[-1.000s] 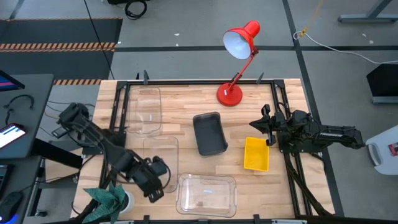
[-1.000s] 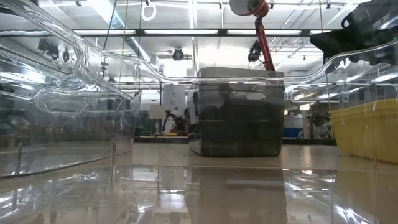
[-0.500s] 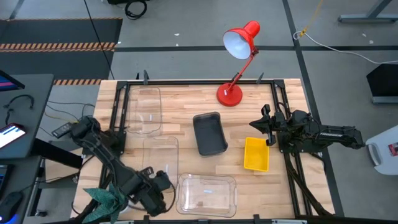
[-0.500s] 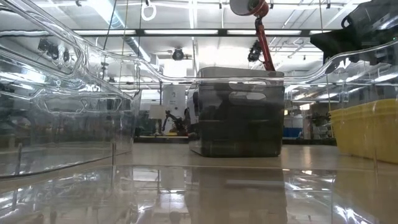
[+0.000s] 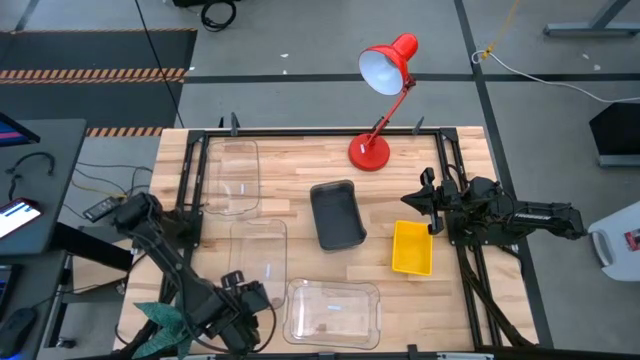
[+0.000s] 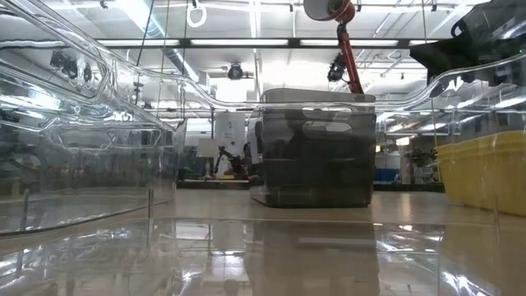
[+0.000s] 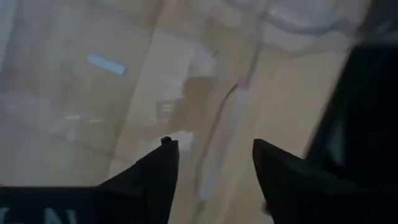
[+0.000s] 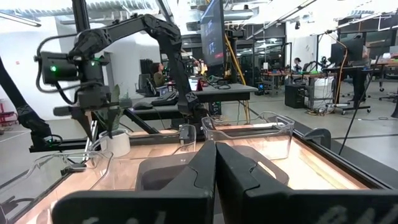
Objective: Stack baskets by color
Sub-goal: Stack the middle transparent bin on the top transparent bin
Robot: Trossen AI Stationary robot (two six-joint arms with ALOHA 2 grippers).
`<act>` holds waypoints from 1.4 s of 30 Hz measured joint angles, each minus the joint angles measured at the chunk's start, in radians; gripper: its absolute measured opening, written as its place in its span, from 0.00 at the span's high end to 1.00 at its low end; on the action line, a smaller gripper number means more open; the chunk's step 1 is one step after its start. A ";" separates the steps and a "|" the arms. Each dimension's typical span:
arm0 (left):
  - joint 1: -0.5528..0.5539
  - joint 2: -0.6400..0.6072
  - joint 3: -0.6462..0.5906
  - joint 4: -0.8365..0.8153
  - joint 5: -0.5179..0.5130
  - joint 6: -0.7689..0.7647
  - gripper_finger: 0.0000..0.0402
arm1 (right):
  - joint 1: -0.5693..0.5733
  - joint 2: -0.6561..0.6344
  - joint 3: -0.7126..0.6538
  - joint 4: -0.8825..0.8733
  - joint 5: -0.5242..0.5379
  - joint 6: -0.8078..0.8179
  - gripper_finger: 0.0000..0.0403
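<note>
Clear rigid plastic basket (image 5: 332, 311) at lower centre, probably light, slippery; best grip on rim. Left gripper (image 5: 238, 322) beside it, jaws part open, empty. Right gripper (image 5: 432, 206) at right, jaws shut, empty.

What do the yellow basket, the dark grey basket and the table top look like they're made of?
Bright yellow rectangular basket: opaque plastic, smooth moulded rim, apparently.
Dark grey rectangular basket: probably plastic too, semi-glossy; the low view shows highlights on its wall.
Light wooden table top: wood planks, visible strip seams and grain, sealed-looking sheen.
</note>
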 joint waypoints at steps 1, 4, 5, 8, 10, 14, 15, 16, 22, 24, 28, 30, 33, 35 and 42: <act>-0.002 0.005 -0.009 -0.002 0.005 0.010 0.47 | 0.000 0.000 0.000 0.000 0.000 0.000 0.96; -0.002 0.018 -0.039 0.006 0.013 0.040 0.48 | 0.000 0.000 0.000 0.000 0.000 0.000 0.96; -0.001 0.023 -0.047 0.004 0.013 0.049 0.49 | 0.000 0.000 0.000 0.000 0.000 0.000 0.96; 0.003 0.036 -0.060 0.008 0.012 0.068 0.50 | 0.000 0.000 0.000 0.000 0.000 0.000 0.96; 0.006 0.051 -0.066 0.011 0.012 0.069 0.52 | 0.000 0.000 0.000 0.000 0.000 0.000 0.96; 0.006 0.089 -0.069 0.022 0.020 0.073 0.55 | 0.000 0.000 0.000 0.000 0.000 0.000 0.96; 0.006 0.099 -0.069 0.023 0.023 0.082 0.56 | 0.000 0.000 0.000 0.000 0.000 0.000 0.96; 0.006 0.111 -0.069 0.026 0.030 0.089 0.57 | 0.000 0.000 0.000 0.000 0.000 0.000 0.96; 0.006 0.170 -0.068 0.054 0.049 0.121 0.62 | 0.000 0.000 0.000 0.000 0.000 0.000 0.96; 0.006 0.176 -0.066 0.056 0.051 0.123 0.64 | 0.000 0.000 0.000 0.000 0.000 0.000 0.96; 0.009 0.181 -0.065 0.065 0.054 0.124 0.68 | 0.000 0.000 0.000 0.000 0.000 0.000 0.96; 0.010 0.181 -0.065 0.065 0.054 0.124 0.70 | 0.000 0.000 0.000 0.000 0.000 0.000 0.96; 0.010 0.182 -0.065 0.066 0.053 0.124 0.75 | 0.000 0.000 0.000 0.000 0.000 0.000 0.96; 0.010 0.183 -0.066 0.067 0.053 0.124 0.79 | 0.000 0.000 0.000 0.000 0.000 0.000 0.96; 0.011 0.184 -0.063 0.062 0.053 0.143 0.97 | 0.000 0.000 0.000 0.000 0.000 0.000 0.96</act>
